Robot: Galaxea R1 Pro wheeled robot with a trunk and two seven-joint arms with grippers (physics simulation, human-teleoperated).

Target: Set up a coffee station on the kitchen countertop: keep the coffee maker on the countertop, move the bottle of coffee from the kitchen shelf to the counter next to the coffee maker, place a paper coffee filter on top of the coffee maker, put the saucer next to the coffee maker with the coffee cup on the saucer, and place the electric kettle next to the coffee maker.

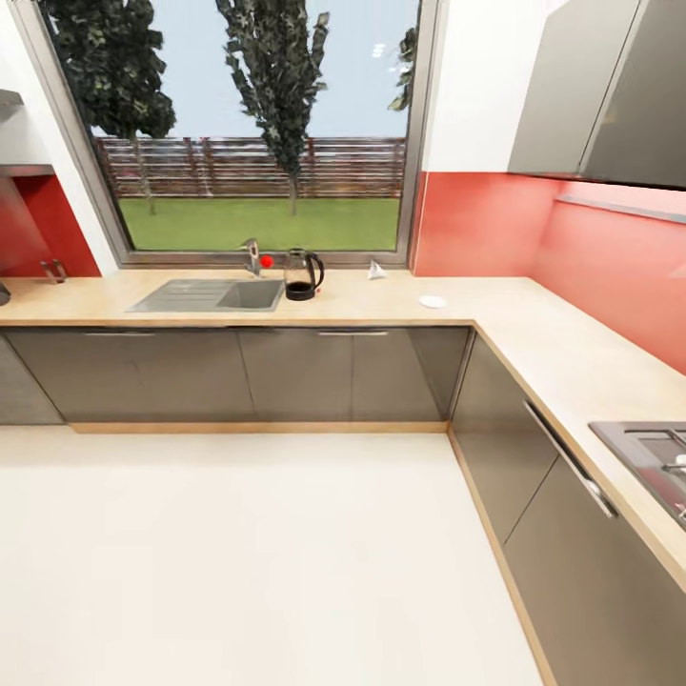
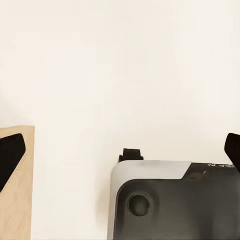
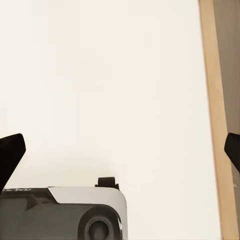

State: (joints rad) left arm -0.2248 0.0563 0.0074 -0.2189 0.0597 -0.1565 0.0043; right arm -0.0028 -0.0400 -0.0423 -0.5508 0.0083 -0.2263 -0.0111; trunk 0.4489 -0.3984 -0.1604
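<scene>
Left gripper [image 2: 120, 150]: fingers spread wide, one black fingertip [image 2: 11, 156] at each edge of its wrist view, nothing between them; it hung over the pale floor [image 2: 120, 65], with the robot's grey-and-black base [image 2: 175, 200] below.
Right gripper [image 3: 120, 150]: likewise wide open and empty, above the same floor, near the wooden plinth strip [image 3: 216, 120] of the cabinets.
Electric kettle [image 1: 302, 274]: upright on the kitchen countertop [image 1: 381, 303], just beside the sink [image 1: 211, 295], under the window [image 1: 257, 124].
Saucer [image 1: 433, 301]: flat on the countertop, well apart from the kettle, towards the corner.
Small white object [image 1: 377, 271]: by the window sill; too small to identify.
Hob [image 1: 653, 457]: on the right-hand counter run.
</scene>
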